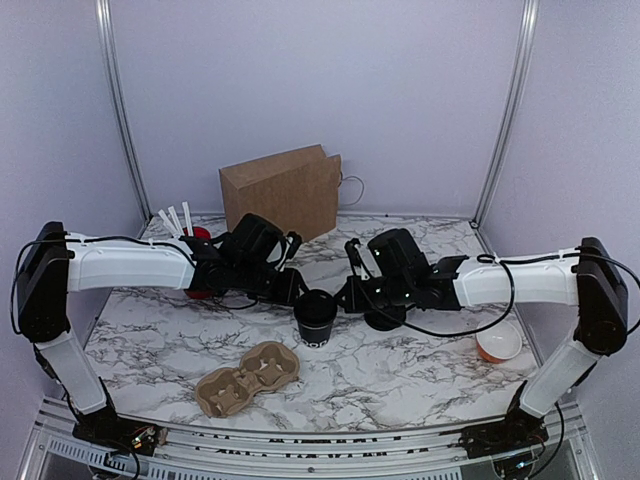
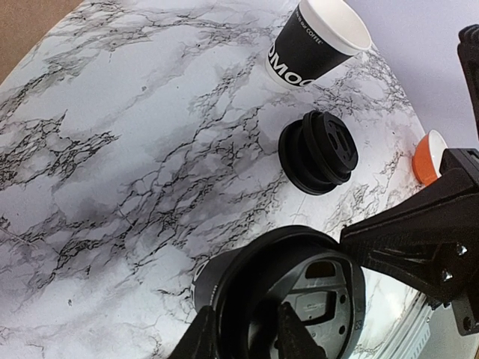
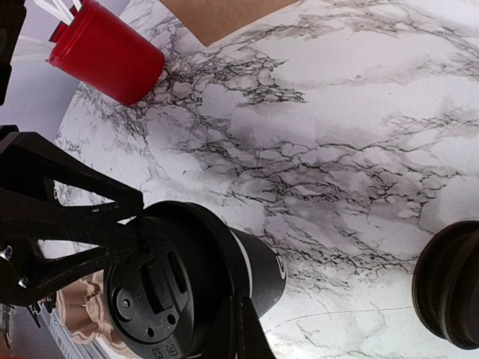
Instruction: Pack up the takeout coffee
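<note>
Left gripper: fingers part open and closed on the top of the coffee cup, both fingers at one edge of its lid with just the rim between them. That's my grip on it.

Right gripper: fingers fully together with nothing between them. The tip touches the edge of the black lid that sits on the cup, on the side opposite my left fingers.

The cup is upright in the middle of the marble table, directly between my two wrists. It looks to be standing on the surface, but I can't see the base contact clearly. There's white print low on its side.

Further out:
- A stack of spare black lids is on the table just right of the cup, under my right wrist.
- An open black cup with a white inside stands beyond that stack, apart from it.
- A small orange bowl is near the right edge.
- A cardboard cup carrier lies flat on the near side of the cup, slightly left, not touching it.
- A red cup with white sticks is at the back left, behind my left forearm.
- A brown paper bag stands upright at the back edge, behind both wrists.
</note>
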Available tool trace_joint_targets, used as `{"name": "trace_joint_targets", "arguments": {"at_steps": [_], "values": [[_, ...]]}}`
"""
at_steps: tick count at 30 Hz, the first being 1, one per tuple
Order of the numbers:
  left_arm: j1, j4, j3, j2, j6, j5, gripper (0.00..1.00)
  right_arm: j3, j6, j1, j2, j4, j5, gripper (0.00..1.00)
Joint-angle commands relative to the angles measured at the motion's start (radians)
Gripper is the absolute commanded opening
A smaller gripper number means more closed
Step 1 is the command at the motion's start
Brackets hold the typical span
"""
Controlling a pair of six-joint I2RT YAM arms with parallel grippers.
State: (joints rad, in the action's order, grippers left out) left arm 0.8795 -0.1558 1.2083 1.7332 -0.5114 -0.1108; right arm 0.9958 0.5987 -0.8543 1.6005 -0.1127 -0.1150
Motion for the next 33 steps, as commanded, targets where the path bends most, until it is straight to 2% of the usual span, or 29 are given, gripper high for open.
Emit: {"name": "trace_joint_targets", "arguments": {"at_steps": [1,8,19,27,33], "values": [[0.004,-0.034,-0.023,0.040,0.015,-0.010,0.27,-0.060,0.032,-0.069,0.059,-0.179,-0.067,0.00],[0.004,-0.031,-0.010,0.038,0.025,-0.016,0.27,-0.017,0.086,-0.071,-0.029,-0.185,-0.002,0.01],[0.004,-0.032,0.050,0.035,0.040,-0.019,0.29,0.038,0.156,-0.072,-0.067,-0.150,0.091,0.05],[0.003,-0.048,0.095,0.027,0.050,0.020,0.37,0.082,0.118,-0.058,-0.075,-0.173,0.114,0.11],[0.003,-0.051,0.079,0.005,0.041,0.045,0.39,0.103,0.077,-0.039,-0.074,-0.178,0.082,0.15]]}}
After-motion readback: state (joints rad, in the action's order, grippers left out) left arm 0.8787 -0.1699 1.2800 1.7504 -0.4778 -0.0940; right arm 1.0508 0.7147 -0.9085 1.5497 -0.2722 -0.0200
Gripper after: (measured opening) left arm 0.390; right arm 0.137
